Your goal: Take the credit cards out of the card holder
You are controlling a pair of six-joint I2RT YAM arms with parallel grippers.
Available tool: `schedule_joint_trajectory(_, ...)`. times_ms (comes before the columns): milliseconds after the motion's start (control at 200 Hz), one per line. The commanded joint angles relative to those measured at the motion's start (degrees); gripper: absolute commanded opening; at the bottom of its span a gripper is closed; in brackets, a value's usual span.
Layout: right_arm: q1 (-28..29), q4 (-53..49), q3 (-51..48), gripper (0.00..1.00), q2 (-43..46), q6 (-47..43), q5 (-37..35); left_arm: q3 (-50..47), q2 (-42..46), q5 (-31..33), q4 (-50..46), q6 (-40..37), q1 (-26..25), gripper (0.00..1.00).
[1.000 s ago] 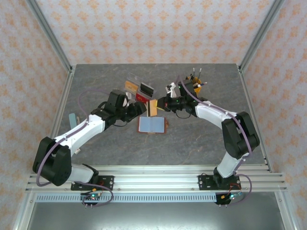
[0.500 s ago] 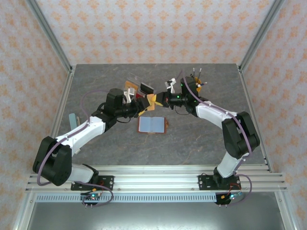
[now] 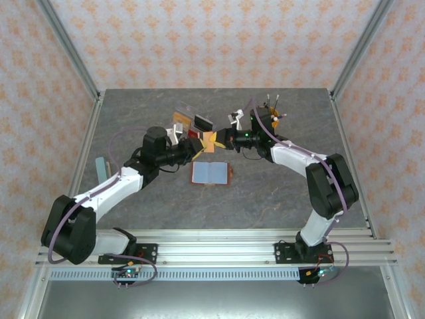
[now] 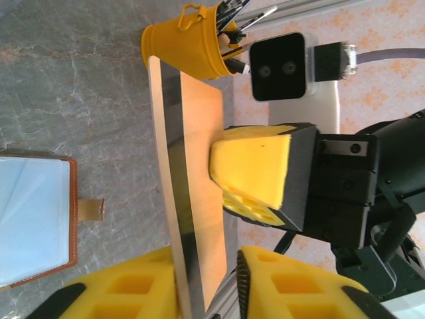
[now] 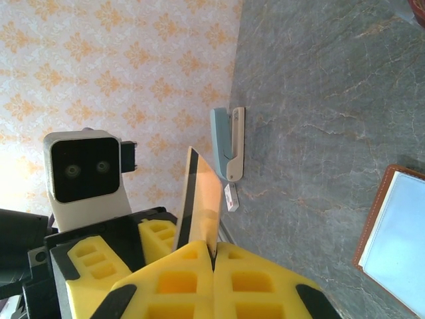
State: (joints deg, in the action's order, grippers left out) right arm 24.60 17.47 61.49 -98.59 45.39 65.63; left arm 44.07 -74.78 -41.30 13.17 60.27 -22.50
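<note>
The grey stone-patterned table (image 3: 279,193) is carrying the card holder (image 3: 210,173), which is lying open and flat just on the near side of the left gripper (image 3: 200,143) and right gripper (image 3: 217,140). A clear stand (image 3: 188,118) is standing just beyond the left gripper. A yellow bucket of pens (image 4: 182,46) is sitting behind the right gripper. A blue-grey stapler (image 3: 101,166) is lying well out to the left gripper's outer side, by the table's edge.
</note>
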Motion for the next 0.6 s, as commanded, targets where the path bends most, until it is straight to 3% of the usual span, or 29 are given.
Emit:
schedule_joint_trajectory(0, 0.0, 1.5, -0.9, 0.0, -1.2, -0.4, -0.2, -0.3, 3.0, 0.7, 4.8, -0.2, -0.1, 0.24)
schedule_joint_trajectory(285, -0.2, -1.2, -0.7, 0.13, 0.9, -2.6, -1.8, 1.5, 2.9, 4.8, -4.2, -3.8, 0.0, 0.0)
schedule_joint_trajectory(385, -0.6, -9.0, 0.4, 0.29, 2.6, -6.4, -5.5, 3.8, 3.5, 8.5, -12.8, -7.6, 0.2, 0.0)
schedule_joint_trajectory(425, -0.9, -11.4, 0.4, 0.41, 3.6, -8.4, -7.0, 5.2, 3.8, 10.9, -17.5, -9.9, 0.3, 0.0)
schedule_joint_trajectory(495, -1.3, -14.3, -0.2, 0.57, 5.8, -11.0, -9.6, 9.1, 4.9, 18.7, -29.0, -15.8, 0.3, 0.0)
schedule_joint_trajectory(596, -1.5, -21.9, 0.1, 0.7, 9.3, -17.1, -16.2, 13.7, 5.7, 28.3, -40.0, -20.3, 0.4, 0.0)
